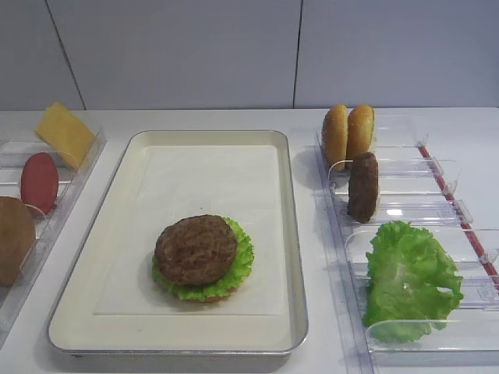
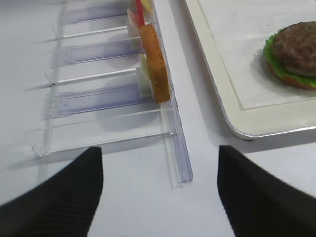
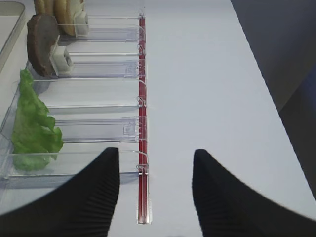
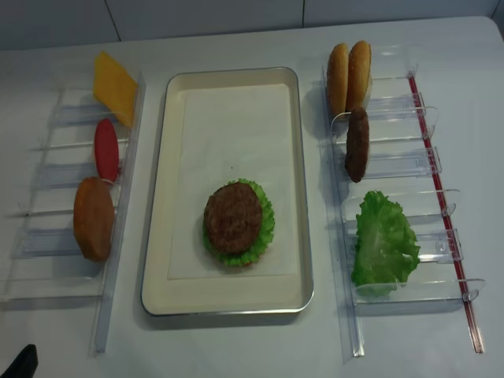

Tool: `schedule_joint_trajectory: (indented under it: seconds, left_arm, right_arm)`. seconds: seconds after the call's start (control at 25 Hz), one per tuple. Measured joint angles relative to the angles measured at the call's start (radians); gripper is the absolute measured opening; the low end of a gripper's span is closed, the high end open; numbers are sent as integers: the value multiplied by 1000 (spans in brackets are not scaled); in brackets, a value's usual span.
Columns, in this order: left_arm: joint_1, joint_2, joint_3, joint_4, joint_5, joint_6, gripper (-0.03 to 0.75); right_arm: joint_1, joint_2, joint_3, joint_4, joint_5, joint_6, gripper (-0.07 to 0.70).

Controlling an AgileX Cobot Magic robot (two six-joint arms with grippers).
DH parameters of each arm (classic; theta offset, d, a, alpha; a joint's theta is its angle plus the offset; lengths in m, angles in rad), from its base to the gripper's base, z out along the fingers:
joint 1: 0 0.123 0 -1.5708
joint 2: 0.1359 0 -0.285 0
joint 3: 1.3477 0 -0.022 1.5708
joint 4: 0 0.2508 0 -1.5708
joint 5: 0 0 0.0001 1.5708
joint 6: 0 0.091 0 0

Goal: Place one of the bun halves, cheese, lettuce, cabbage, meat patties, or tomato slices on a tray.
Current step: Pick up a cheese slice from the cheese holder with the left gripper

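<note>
Left end effector [image 2: 159, 190] hovers well above the table in front of the left rack [image 2: 106, 106], fingers spread wide, empty. Right end effector [image 3: 155, 190] hangs in front of the right rack [image 3: 98, 128], also parted, empty. Cheese [image 1: 65, 134] leans in the far-left rack slot. Tray [image 1: 78, 308] sits centre, carrying a patty [image 1: 196, 248] on lettuce [image 1: 242, 261].

This looks like a robot test bench staged as a burger counter: a plain white tabletop [image 1: 312, 121] against bare grey wall panels [image 1: 171, 47] along the frame's top, clear plastic ingredient racks [image 4: 394, 236] at left and right, and a cream rectangular tray [image 4: 181, 87] in the centre.
</note>
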Motion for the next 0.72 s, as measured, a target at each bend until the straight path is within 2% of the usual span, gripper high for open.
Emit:
schedule_joint_trajectory:
  seconds: [0.24, 0.4, 0.72]
  left_arm:
    - [0, 0, 0, 0, 0, 0, 453]
    - [0, 20, -38, 0, 48, 0, 452]
    - [0, 429, -240, 2, 60, -24, 445]
  right_arm:
    - [0, 0, 0, 0, 0, 0, 345]
    - [0, 0, 0, 0, 0, 0, 345]
    - [0, 0, 0, 0, 0, 0, 345]
